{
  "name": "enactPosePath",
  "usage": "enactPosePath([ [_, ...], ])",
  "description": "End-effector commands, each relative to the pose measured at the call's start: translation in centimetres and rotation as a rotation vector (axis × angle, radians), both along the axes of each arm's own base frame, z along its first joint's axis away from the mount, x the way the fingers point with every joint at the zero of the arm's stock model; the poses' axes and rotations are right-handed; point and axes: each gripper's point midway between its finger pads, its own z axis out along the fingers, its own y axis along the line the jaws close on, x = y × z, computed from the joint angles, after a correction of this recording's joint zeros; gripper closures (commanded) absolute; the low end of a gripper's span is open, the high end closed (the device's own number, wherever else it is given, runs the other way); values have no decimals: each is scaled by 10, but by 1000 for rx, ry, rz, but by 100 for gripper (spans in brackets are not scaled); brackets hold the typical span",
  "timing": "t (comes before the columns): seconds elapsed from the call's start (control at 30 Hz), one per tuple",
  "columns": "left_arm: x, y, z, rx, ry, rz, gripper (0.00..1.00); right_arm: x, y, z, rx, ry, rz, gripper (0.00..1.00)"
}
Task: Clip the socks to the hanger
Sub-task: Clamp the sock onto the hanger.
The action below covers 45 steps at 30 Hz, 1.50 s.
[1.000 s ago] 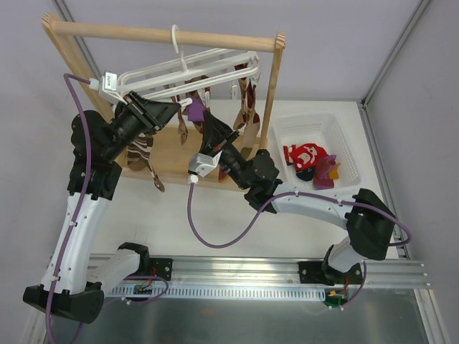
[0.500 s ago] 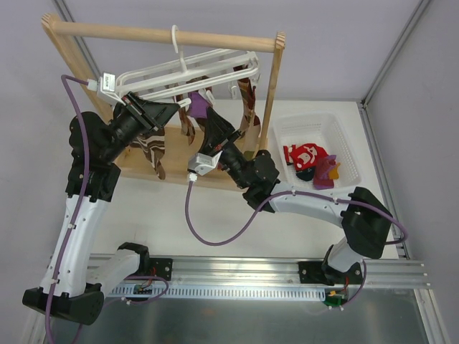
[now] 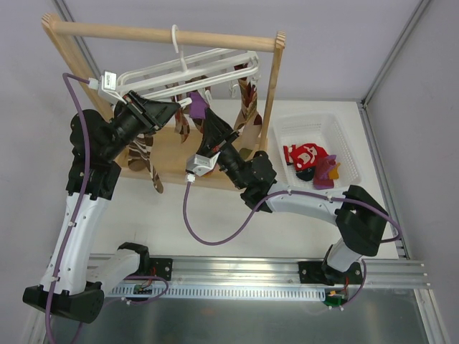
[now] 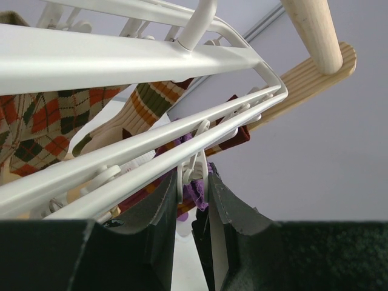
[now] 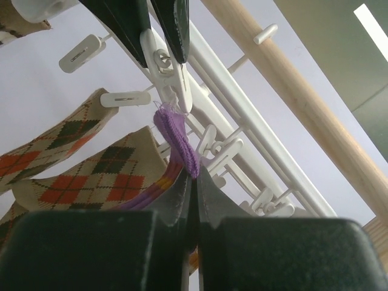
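The white hanger (image 3: 188, 68) hangs by its hook from the wooden rod. My left gripper (image 3: 178, 109) reaches up under it and is shut on one dangling white clip (image 4: 195, 165), squeezed between the jaws (image 4: 193, 180). My right gripper (image 3: 208, 123) is shut on the cuff of a purple sock (image 5: 176, 140) with orange-yellow bands. It holds the cuff's top edge just below that clip (image 5: 171, 85). The sock also shows behind the clip in the left wrist view (image 4: 195, 194). Brown argyle socks (image 5: 103, 182) hang from other clips.
The wooden rack (image 3: 165, 36) holds the hanger, its post (image 3: 271, 100) beside my right arm. A brown-white wavy sock (image 3: 247, 97) hangs at the hanger's left end. The white basket (image 3: 315, 123) at right holds a red sock with white marks (image 3: 305, 156) and a magenta sock (image 3: 328, 172).
My right gripper has stayed nearly in place with the purple sock, just below the clip. The hanging socks have swung. My left gripper has stayed on the clip.
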Motion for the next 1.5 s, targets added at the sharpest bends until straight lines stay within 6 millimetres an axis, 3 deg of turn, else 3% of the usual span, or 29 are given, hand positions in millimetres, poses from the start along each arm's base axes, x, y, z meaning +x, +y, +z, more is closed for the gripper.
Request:
enactPosePath([
  [0.0, -12, -7, 0, -1, 24, -58, 88, -8, -19, 38, 122, -65, -8, 99],
  [0.8, -9, -11, -5, 1, 42, -77, 88, -17, -8, 46, 159, -101, 30, 99],
  [1.47, -10, -13, -2, 0, 34, -92, 87, -16, 8, 40, 124, -110, 22, 99],
])
